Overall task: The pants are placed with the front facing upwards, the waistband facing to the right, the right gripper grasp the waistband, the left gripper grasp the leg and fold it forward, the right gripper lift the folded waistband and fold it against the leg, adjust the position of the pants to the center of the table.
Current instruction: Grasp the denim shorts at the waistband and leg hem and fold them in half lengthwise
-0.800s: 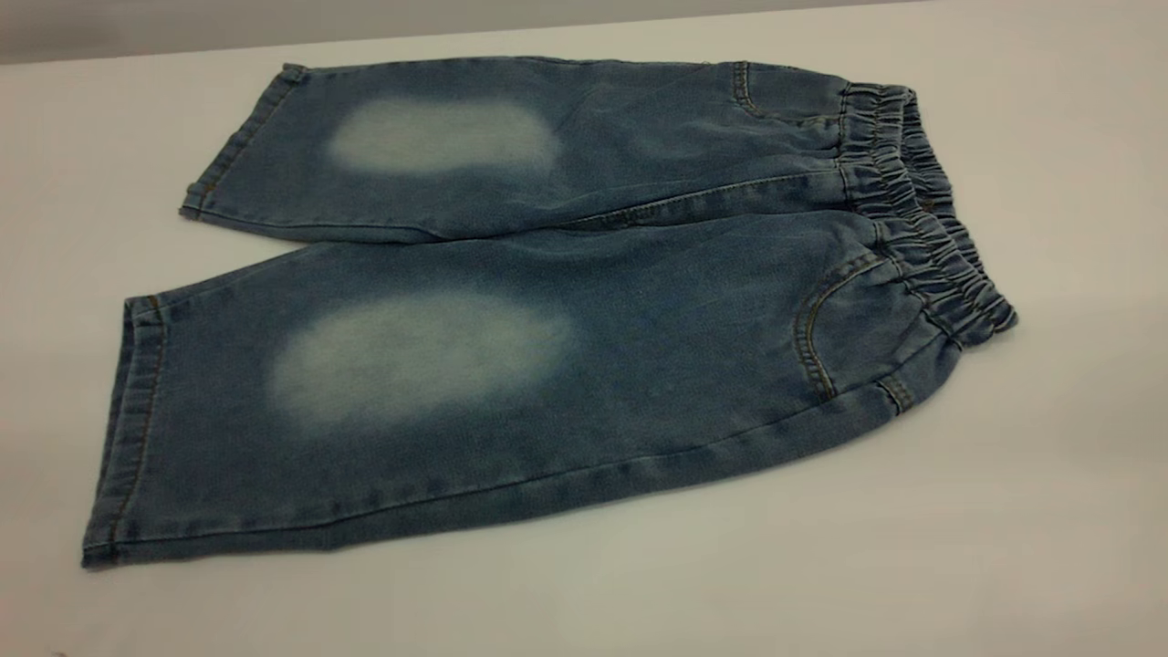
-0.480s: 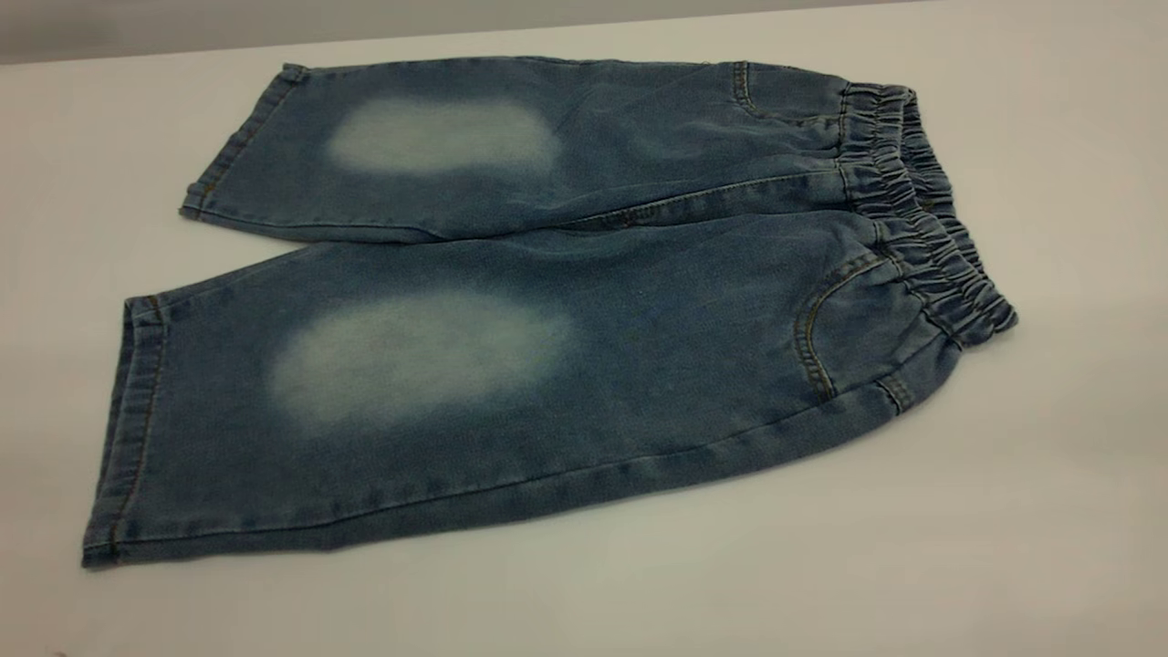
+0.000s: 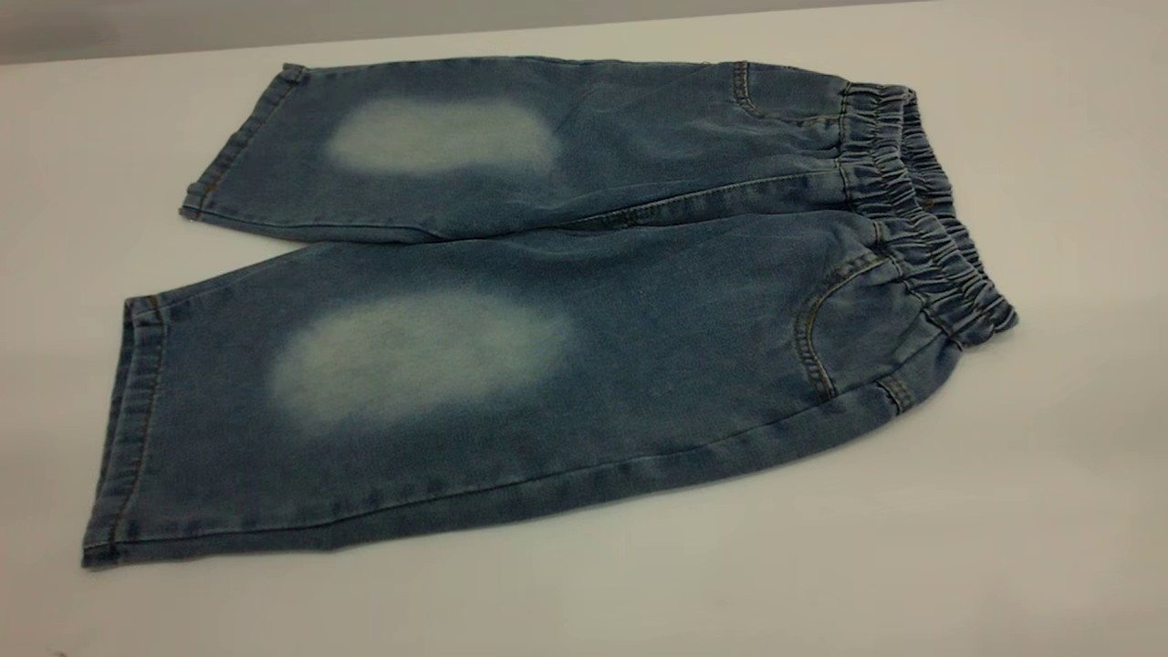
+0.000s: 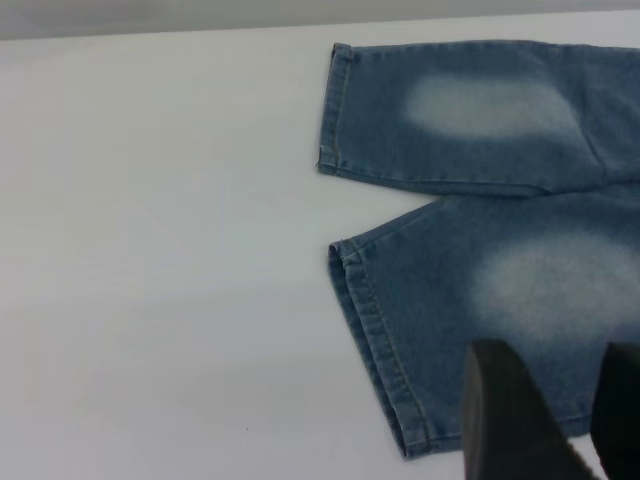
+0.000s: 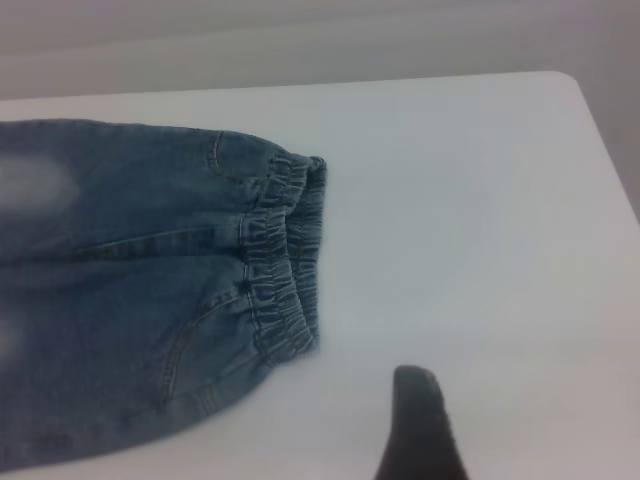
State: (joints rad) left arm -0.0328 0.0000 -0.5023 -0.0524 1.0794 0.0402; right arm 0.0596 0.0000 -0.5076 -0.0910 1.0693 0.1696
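Denim pants [image 3: 547,310] lie flat on the table [image 3: 912,566] — left gripper [image 4: 545,420] spread, right gripper's [image 5: 420,425] state unclear.

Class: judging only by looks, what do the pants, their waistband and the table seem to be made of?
Pants: apparently blue denim, matte, with faded pale patches and tan stitching.
Waistband: same denim, gathered into ruffles, so probably elasticated.
Table: smooth, plain white-grey, faintly glossy; possibly laminate, unclear.

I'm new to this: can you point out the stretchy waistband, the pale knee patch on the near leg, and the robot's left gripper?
waistband [image 3: 922,219], exterior view, on its gathered middle.
near pale knee patch [image 3: 415,356], exterior view, at its centre.
left gripper [image 4: 555,420], left wrist view, midway between its two dark fingertips.
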